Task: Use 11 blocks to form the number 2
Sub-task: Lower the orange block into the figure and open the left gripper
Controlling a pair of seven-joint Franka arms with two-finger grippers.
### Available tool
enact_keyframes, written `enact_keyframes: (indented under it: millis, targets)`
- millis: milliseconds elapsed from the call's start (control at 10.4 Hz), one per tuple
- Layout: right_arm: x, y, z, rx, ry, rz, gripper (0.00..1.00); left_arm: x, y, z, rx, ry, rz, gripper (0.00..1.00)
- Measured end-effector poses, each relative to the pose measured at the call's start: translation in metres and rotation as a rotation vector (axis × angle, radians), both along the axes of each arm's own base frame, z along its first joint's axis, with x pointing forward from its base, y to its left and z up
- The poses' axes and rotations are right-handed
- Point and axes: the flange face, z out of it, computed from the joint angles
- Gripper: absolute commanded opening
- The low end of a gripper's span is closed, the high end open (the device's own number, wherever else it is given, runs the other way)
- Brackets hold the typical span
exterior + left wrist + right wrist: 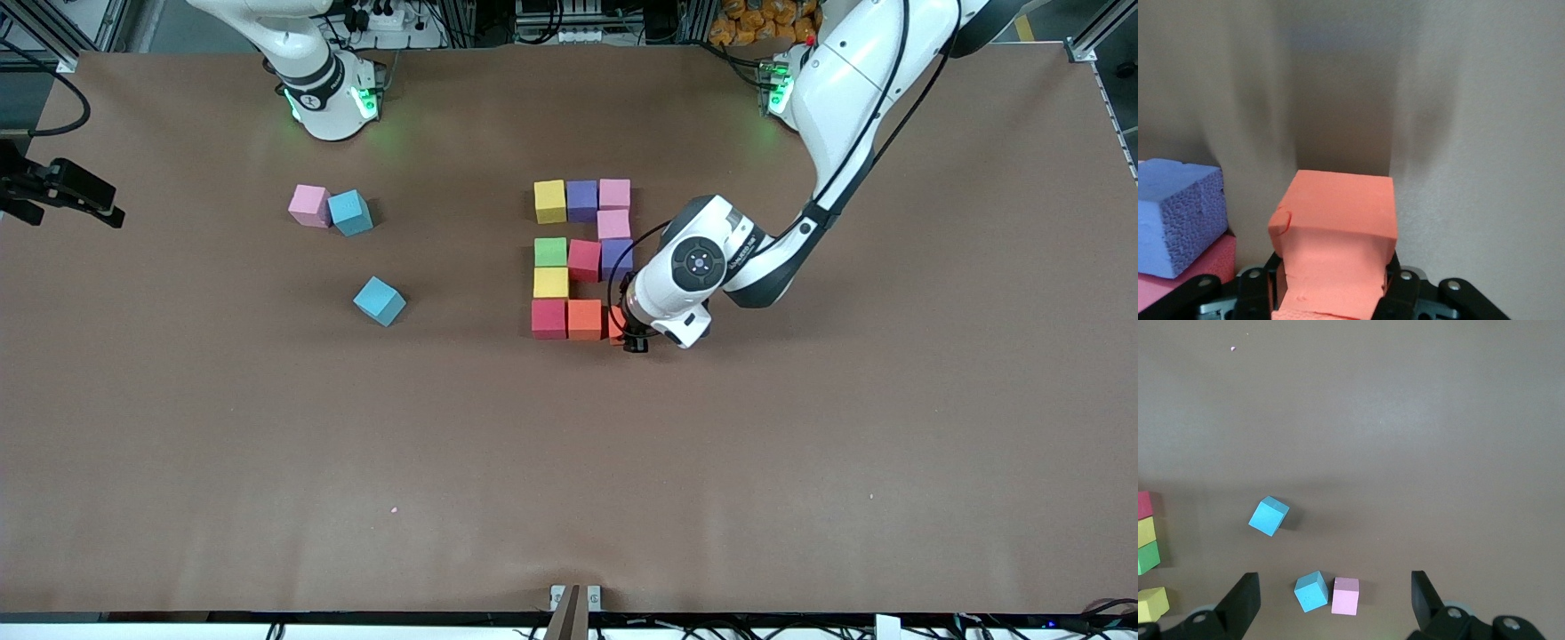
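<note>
While your left gripper (633,342) stands closed on the last orange block (1335,230), that block hangs at the end of the number 2's (582,260) bottom row nearest the front camera, just short of the other orange block (584,319), with the red corner block (548,318) one place further toward the right arm's end. Item: top row, farthest from the camera, reads yellow (549,201), purple (581,200), pink (613,194). Item: a second pink block (613,224) lies under that pink one. Item: middle row reads green (549,252), red (583,260), purple (615,257). Item: a second yellow block (549,282) joins green to the bottom row. Item: your right gripper (1335,603) waits with fingers spread wide, holding nothing, high over a spare pink cube (308,204) touching one light-blue cube (350,212); another light-blue cube (380,300) lies apart, nearer the camera.
</note>
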Motion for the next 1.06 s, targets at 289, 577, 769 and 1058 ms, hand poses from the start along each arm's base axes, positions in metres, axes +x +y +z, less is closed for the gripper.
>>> enact_keyframes:
  millis: [289, 577, 769, 1058]
  targets:
    - [0.000, 0.000, 0.000, 0.000, -0.002, -0.001, 1.00, -0.006, -0.005, -0.003, 0.003, -0.003, 0.002, 0.50]
    - [0.000, 0.000, 0.001, 0.000, -0.005, -0.001, 1.00, -0.011, -0.003, -0.010, -0.003, -0.012, 0.002, 0.50]
    - [0.000, -0.002, 0.003, 0.000, -0.007, -0.005, 1.00, -0.012, -0.004, -0.011, -0.003, -0.022, -0.006, 0.50]
    - [0.000, -0.006, 0.015, -0.001, -0.031, -0.012, 1.00, -0.012, -0.004, -0.010, -0.010, -0.034, -0.006, 0.50]
